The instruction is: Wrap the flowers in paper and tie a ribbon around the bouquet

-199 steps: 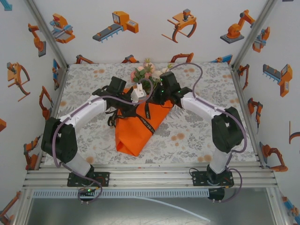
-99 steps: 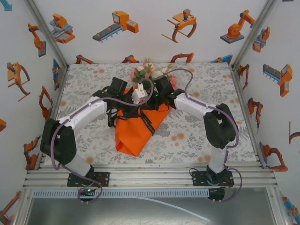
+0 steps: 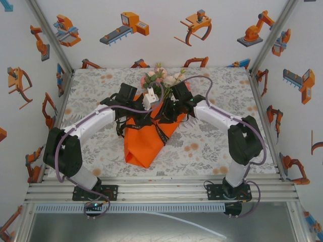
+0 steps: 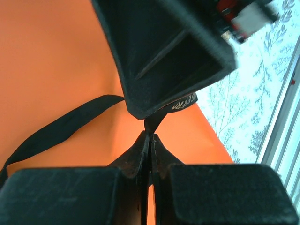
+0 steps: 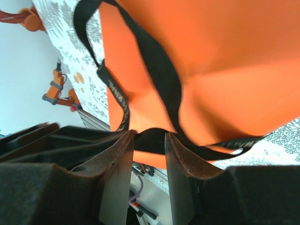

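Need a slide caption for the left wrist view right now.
Left tool pinching the black ribbon over the orange paper, patterned tablecloth at right.

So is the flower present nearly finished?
Partly. The flowers already sit wrapped in the orange paper. Now the left gripper pinches the black ribbon, which also passes between the open jaws of the right gripper. No finished bow shows, so tying is left.

White-shelled arms (image 3: 96, 120), black joints (image 3: 65, 154), purple-grey cables (image 3: 202, 76), black left claw (image 4: 149, 136).
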